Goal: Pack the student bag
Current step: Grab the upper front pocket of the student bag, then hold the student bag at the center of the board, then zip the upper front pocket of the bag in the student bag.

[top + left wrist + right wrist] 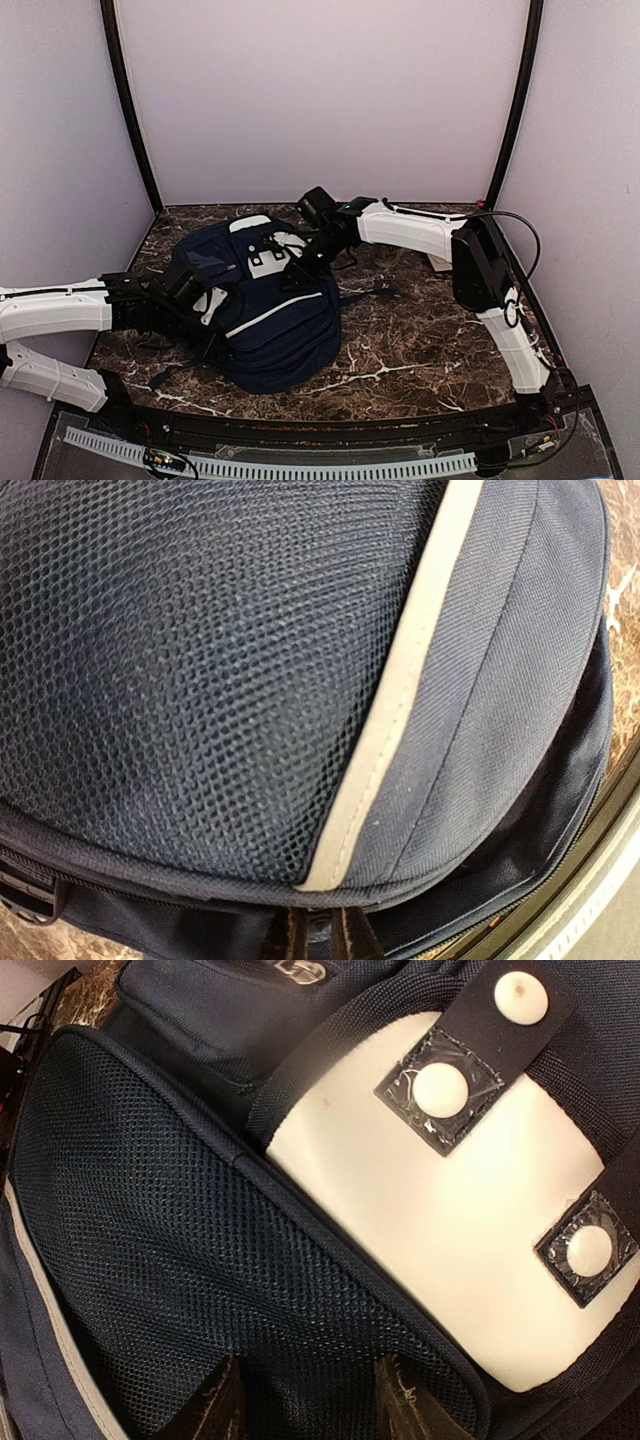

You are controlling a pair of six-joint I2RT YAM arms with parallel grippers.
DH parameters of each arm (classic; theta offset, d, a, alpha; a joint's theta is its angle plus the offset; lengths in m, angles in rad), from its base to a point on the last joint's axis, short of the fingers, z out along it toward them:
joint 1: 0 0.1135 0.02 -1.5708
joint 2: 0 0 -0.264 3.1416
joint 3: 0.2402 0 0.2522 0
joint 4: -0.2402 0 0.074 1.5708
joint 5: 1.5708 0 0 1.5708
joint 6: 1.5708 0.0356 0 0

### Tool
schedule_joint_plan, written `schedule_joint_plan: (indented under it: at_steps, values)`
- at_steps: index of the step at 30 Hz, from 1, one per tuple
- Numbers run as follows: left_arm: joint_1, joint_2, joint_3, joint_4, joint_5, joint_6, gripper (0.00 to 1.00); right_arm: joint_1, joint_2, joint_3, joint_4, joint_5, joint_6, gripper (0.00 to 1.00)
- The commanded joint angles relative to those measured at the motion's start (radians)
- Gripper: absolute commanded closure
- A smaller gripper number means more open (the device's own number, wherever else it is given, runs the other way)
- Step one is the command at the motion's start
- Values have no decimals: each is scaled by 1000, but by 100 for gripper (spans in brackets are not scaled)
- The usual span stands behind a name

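Student bag (275,330) is lying flat left of centre on the worktop (430,345), toward the front edge, looking zipped. Right gripper (305,1395) is hovering on its mesh (200,1240), jaws apart. Left gripper (205,298) is sitting at bag's left side, jaws: can't tell. Loose items at the back right are partly hidden behind the right arm, so packing stage is unclear.

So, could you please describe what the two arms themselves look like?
Both have smooth white tubular links with black joints and black wrist ends. The right arm carries a thin black cable looping by its elbow; the left arm looks alike.
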Motion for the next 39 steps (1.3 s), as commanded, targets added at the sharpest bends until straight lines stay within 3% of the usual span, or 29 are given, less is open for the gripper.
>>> schedule_joint_plan:
  at_steps: [1, 10, 18, 27, 28, 32, 39]
  values:
    - [2, -31, 1, 52, 63, -28, 98, -3, -1, -2, -21, 12, 28, 55]
    - [0, -96, -8, 79, 148, -58, 100, 92, -70, 17, 17, -125, 97, 55]
    - [0, -137, -23, 84, 190, -96, 100, 165, 117, 130, 16, -189, 154, 55]
    - [-3, -199, -187, 219, 170, -221, 100, 152, 295, 238, 22, -68, 270, 55]
    - [-4, -208, -203, 232, 154, -234, 99, 148, 306, 237, 26, -65, 280, 55]
    - [-9, -250, -247, 257, 105, -271, 78, 145, 311, 217, 29, -68, 283, 55]
    - [-41, -245, -286, 329, 93, -299, 67, 142, 316, 227, 28, -83, 294, 55]
